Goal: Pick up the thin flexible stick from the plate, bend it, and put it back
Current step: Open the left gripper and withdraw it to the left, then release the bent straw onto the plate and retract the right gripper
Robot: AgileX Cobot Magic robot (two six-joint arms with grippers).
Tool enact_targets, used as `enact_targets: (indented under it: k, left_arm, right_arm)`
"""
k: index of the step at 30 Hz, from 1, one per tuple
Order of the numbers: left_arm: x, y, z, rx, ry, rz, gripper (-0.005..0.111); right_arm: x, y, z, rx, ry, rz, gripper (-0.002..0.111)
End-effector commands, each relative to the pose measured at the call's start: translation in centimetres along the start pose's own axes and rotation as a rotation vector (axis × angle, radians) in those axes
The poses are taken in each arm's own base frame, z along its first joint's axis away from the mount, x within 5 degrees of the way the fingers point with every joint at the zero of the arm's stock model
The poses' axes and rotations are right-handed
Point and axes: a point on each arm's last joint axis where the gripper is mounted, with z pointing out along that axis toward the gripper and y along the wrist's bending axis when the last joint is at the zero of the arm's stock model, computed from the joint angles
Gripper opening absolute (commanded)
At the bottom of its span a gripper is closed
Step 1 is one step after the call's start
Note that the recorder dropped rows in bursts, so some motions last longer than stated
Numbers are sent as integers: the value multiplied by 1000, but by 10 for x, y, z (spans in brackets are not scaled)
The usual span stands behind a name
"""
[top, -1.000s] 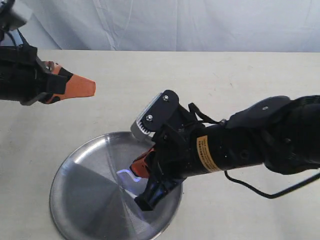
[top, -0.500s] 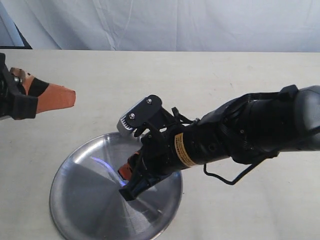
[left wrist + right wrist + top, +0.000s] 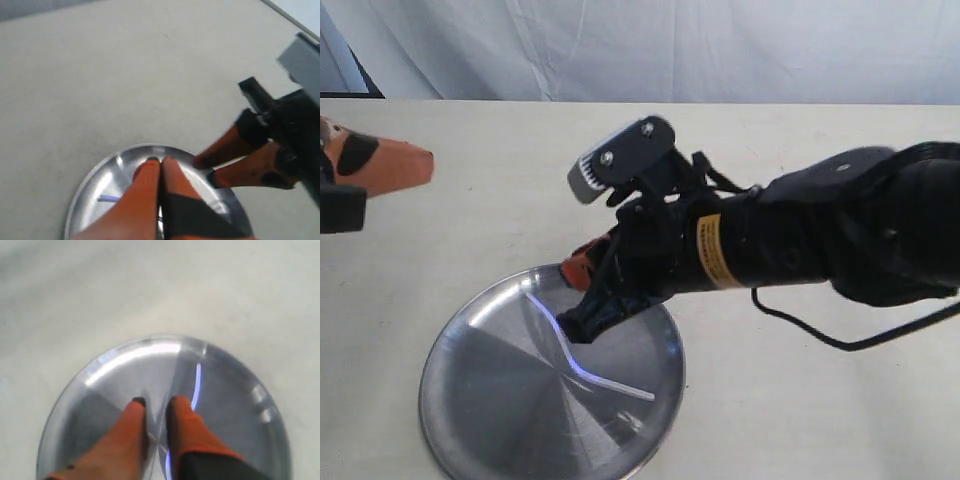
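Note:
The thin flexible stick (image 3: 572, 362) lies kinked on the steel plate (image 3: 485, 405), one leg running to the far rim and the other toward the right rim. My right gripper (image 3: 570, 300) hovers over the plate's far right part, open, with nothing between its orange fingers. In the right wrist view the stick (image 3: 197, 380) glows blue-white on the plate (image 3: 245, 410) just beside and under the open right gripper (image 3: 156, 401). My left gripper (image 3: 425, 165) hangs shut and empty at the far left, away from the plate; its own view shows the left gripper (image 3: 160, 161) with its pads together.
The plate sits near the front of a bare beige table (image 3: 800, 150) with a white cloth backdrop behind it. The bulky black right arm (image 3: 800, 245) stretches across the table's right half. The left wrist view shows the right gripper's fingers (image 3: 225, 150) over the plate's rim (image 3: 95, 172).
The right gripper has let go of the stick and lifted back from the plate's middle. The stick now lies bent on the plate. The left gripper has drawn further left.

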Motion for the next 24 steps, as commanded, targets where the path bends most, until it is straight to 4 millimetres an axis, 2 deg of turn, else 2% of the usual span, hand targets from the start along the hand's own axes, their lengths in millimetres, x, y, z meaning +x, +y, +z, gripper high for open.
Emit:
enact_targets:
  k: [1, 3, 6, 12, 15, 18, 24]
  left_arm:
    - [-11, -3, -34, -196, -219, 28, 0]
    - [-14, -2, -50, -298, -293, 35, 0]
    - [-12, -1, -66, -407, -334, 55, 0]
    - [-2, -2, -69, -420, -259, -10, 0]
    - [-1, -2, -69, -419, -248, -6, 0]
    - [-1, -2, -69, -419, -248, -6, 0]
    - [-1, -2, -69, -419, -248, -6, 0]
  right_arm:
    - [-21, 9, -41, 27, -101, -39, 0]
    - [-22, 11, -57, 51, -147, 43, -1]
    - [-11, 11, -82, 127, -199, 41, -1]
    - [31, -10, -123, 447, -292, 115, -1]
    - [43, -14, -136, 533, -328, 121, -1]
    - [46, -15, -145, 566, -362, 125, -1]
    - [45, -14, -149, 566, -382, 125, -1]
